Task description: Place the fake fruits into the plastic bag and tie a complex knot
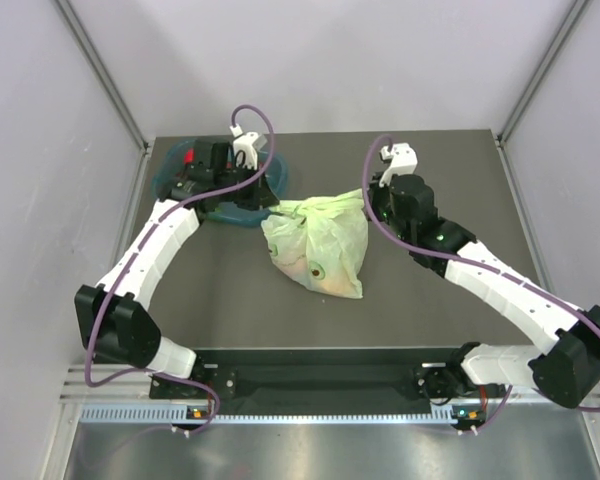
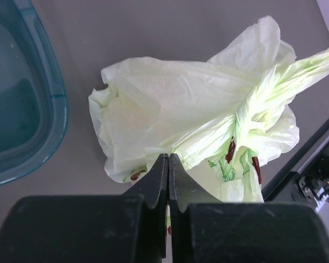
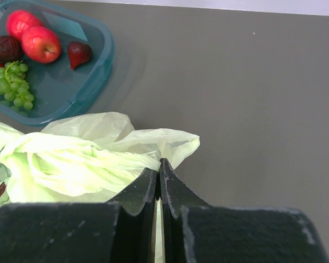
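The pale green plastic bag [image 1: 318,248] lies mid-table with bulges of fruit inside. Its handles are stretched out sideways between my two grippers. My left gripper [image 1: 277,211] is shut on bag plastic at the left end, and its jaws [image 2: 168,160] pinch a thin fold. A twisted knot [image 2: 243,116] of handles sits just beyond them. My right gripper [image 1: 366,200] is shut on the right end, with plastic pinched between the closed fingers [image 3: 159,163]. Several fake fruits [image 3: 39,44], red, dark purple and green grapes, lie in the teal tray.
The teal tray [image 1: 255,215] stands at the back left, partly under my left arm, and it also shows in the left wrist view [image 2: 57,104] and in the right wrist view [image 3: 98,66]. Grey walls enclose the table on three sides.
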Robot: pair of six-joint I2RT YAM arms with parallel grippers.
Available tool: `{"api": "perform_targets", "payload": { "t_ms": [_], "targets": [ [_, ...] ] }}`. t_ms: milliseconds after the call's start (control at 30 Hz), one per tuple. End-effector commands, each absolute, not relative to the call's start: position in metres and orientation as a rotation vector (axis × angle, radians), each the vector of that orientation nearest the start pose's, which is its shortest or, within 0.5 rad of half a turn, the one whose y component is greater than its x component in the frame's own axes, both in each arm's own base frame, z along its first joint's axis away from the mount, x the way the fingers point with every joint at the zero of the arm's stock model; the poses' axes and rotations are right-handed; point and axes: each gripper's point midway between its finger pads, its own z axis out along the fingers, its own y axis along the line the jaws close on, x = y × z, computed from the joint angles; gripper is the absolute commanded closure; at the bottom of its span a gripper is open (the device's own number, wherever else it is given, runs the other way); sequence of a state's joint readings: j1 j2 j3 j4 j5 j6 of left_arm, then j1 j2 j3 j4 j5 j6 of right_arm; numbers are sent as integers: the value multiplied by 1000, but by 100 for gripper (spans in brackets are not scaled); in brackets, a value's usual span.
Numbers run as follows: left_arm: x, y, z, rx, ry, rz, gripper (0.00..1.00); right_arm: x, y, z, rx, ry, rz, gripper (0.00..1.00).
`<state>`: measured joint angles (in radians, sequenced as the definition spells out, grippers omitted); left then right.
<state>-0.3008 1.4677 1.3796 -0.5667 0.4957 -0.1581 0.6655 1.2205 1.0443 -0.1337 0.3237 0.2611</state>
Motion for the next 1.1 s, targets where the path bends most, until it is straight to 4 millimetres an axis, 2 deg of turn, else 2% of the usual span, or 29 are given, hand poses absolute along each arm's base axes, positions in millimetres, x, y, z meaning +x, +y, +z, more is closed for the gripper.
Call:
{"api": "perform_targets", "payload": {
  "t_ms": [0, 133, 167, 233, 267, 300, 367, 433, 467, 533, 600, 633, 700, 733, 800, 867, 1067],
  "targets": [
    [359, -200, 293, 448, 2017, -749, 100, 345, 214, 302, -143, 1804, 356, 100],
    [363, -200, 310, 444, 1955, -642, 100, 343, 222, 313, -161, 1793, 366, 100],
    [359, -209, 314, 476, 1934, -629, 100, 343, 225, 319, -162, 1782, 373, 100],
    [359, -211, 323, 474, 1898, -550, 100, 341, 231, 323, -173, 1779, 378, 100],
    [353, -222, 324, 512, 1884, -535, 100, 341, 232, 324, -174, 1778, 375, 100],
    [352, -224, 327, 518, 1877, -522, 100, 341, 233, 322, -175, 1783, 371, 100],
    [353, -226, 322, 516, 1894, -497, 100, 341, 230, 318, -162, 1792, 353, 100],
    [356, -219, 312, 493, 1929, -448, 100, 340, 223, 312, -135, 1806, 333, 100],
    [357, -214, 304, 476, 1951, -419, 100, 340, 214, 302, -107, 1826, 284, 100],
    [366, -191, 296, 344, 1981, -301, 100, 337, 195, 277, -36, 1880, 224, 100],
    [371, -168, 278, 244, 2026, -215, 100, 337, 162, 260, 73, 1907, 131, 100],
    [373, -154, 266, 175, 2064, -186, 100, 334, 148, 238, 124, 1943, 99, 100],
    [379, -131, 249, 97, 2104, -77, 100, 335, 117, 220, 226, 1966, 42, 100],
    [381, -121, 233, 58, 2141, -20, 100, 332, 106, 201, 238, 1998, 3, 100],
    [381, -109, 216, 18, 2185, 28, 100, 331, 87, 188, 287, 2012, -55, 100],
    [381, -103, 199, -21, 2208, 34, 100, 327, 76, 175, 309, 2015, -105, 100],
    [385, -82, 184, -100, 2193, 121, 100, 325, 53, 146, 381, 2040, -181, 100]
  ]
}}
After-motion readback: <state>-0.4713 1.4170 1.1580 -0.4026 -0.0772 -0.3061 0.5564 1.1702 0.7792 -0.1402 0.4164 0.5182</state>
